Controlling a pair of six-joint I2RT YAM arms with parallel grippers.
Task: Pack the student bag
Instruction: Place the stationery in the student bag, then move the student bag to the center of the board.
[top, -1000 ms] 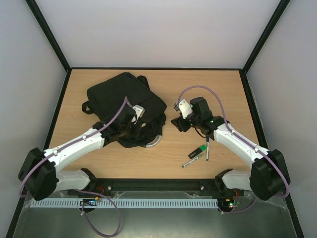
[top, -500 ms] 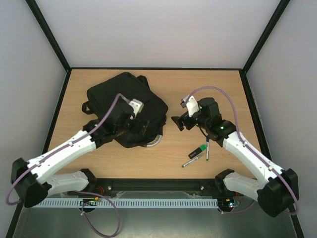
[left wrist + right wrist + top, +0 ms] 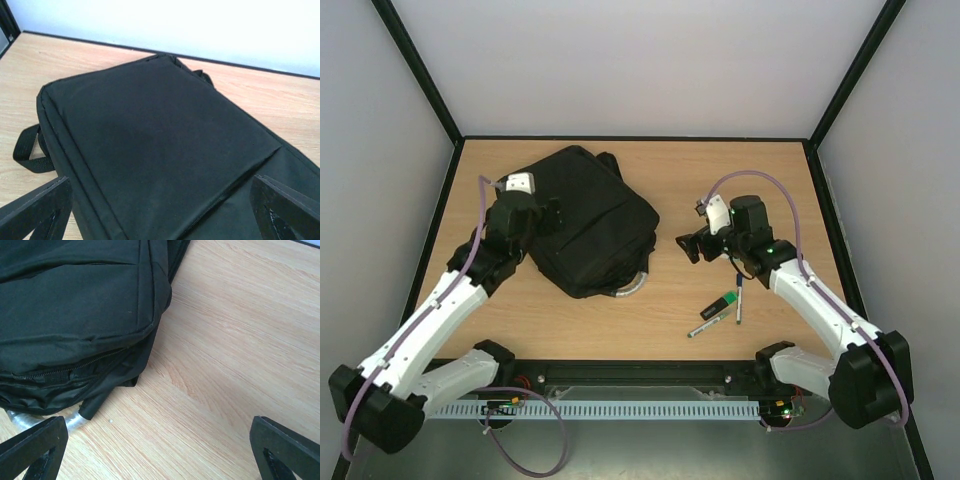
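The student bag is a large black fabric backpack lying flat on the left half of the wooden table, its grey loop handle at the near end. My left gripper hovers at the bag's left side, open and holding nothing. In the left wrist view the bag fills the space between the wide-spread fingertips. My right gripper stands open just right of the bag. In the right wrist view it is over bare wood, beside the bag's zipped edge and the handle.
A green marker and two pens lie on the table near my right arm. A black strap sticks out from the bag's left side. Black frame posts and white walls border the table.
My left gripper has opened and swung left, from the bag's near end to its left side. My right gripper has opened and drawn slightly right, away from the bag.
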